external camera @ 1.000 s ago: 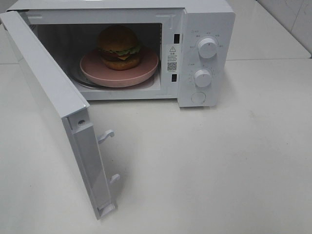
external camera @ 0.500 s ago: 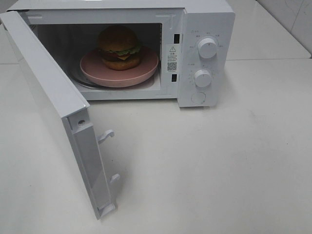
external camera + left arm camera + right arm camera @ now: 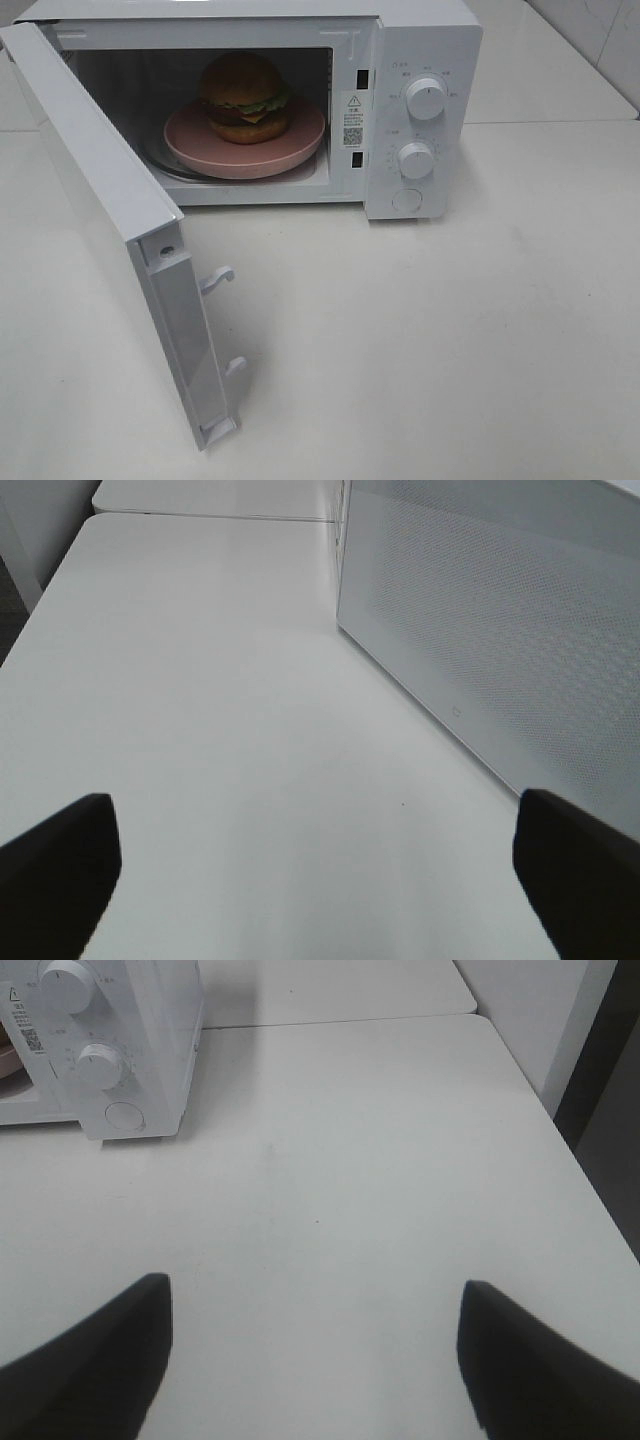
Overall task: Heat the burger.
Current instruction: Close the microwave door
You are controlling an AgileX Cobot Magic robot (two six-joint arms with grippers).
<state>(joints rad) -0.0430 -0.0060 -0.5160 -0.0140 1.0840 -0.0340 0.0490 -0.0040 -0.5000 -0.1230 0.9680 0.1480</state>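
The burger, with a brown domed bun, sits on a pink dish inside the white microwave. The microwave door stands wide open, swung out toward the front left. Neither arm appears in the exterior high view. In the left wrist view my left gripper is open above bare table, with the perforated outer face of the door ahead of it. My right gripper is open over bare table, and the microwave's knob panel lies beyond it.
Two white knobs and a round button are on the microwave's right panel. The white table spreads in front of the microwave. Its far right edge shows in the right wrist view.
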